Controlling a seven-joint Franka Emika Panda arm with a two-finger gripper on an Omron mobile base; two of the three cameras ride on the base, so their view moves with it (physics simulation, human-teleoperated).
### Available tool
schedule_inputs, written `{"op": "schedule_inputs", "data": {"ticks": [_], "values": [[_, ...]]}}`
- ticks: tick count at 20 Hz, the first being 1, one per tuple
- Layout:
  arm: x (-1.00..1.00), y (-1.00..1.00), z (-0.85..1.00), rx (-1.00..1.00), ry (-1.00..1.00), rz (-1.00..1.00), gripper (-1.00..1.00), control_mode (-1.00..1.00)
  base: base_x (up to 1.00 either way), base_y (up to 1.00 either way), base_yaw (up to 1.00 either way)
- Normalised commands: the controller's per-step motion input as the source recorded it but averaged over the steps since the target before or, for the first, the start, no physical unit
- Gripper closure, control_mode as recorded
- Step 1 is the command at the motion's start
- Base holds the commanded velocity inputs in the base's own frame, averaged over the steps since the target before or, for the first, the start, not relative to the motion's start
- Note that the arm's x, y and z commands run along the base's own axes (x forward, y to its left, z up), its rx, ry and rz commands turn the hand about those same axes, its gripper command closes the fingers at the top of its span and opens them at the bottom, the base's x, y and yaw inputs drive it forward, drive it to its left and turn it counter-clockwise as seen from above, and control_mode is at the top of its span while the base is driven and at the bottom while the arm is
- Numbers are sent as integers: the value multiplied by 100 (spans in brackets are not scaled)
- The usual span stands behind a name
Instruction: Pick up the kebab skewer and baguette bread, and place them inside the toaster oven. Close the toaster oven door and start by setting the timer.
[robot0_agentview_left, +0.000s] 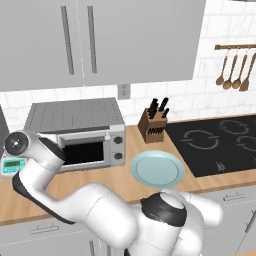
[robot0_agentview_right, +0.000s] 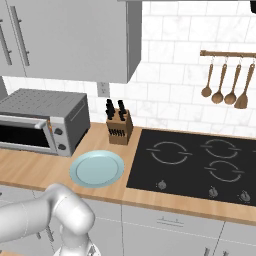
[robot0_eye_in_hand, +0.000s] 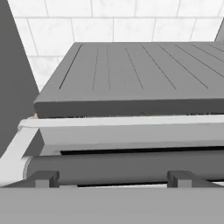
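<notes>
Your gripper (robot0_eye_in_hand: 112, 178) sits wide open, holding nothing, right at the toaster oven door (robot0_eye_in_hand: 127, 131) handle (door up); the light blue plate (robot0_agentview_left: 157, 168) lies bare.

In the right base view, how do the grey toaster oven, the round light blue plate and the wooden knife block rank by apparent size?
1. Grey toaster oven, partly cut off
2. Round light blue plate
3. Wooden knife block

Counted: one toaster oven (robot0_agentview_left: 80, 134) with two knobs (robot0_agentview_left: 118, 148); one light blue plate (robot0_agentview_left: 157, 168); one knife block (robot0_agentview_left: 154, 125); four hanging wooden utensils (robot0_agentview_right: 225, 82); one black cooktop (robot0_agentview_right: 197, 162); one white scale (robot0_agentview_left: 12, 166).
</notes>
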Motion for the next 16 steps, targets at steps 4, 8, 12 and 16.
{"op": "schedule_inputs", "data": {"ticks": [4,8,12,16], "values": [[1,-3,-19,0,0,0,-100,-100,0,0,0],[8,-3,-21,0,0,0,-100,-100,0,0,0],[21,-5,-15,0,0,0,-100,-100,0,0,0],[26,-6,-11,0,0,0,-100,-100,0,0,0]]}}
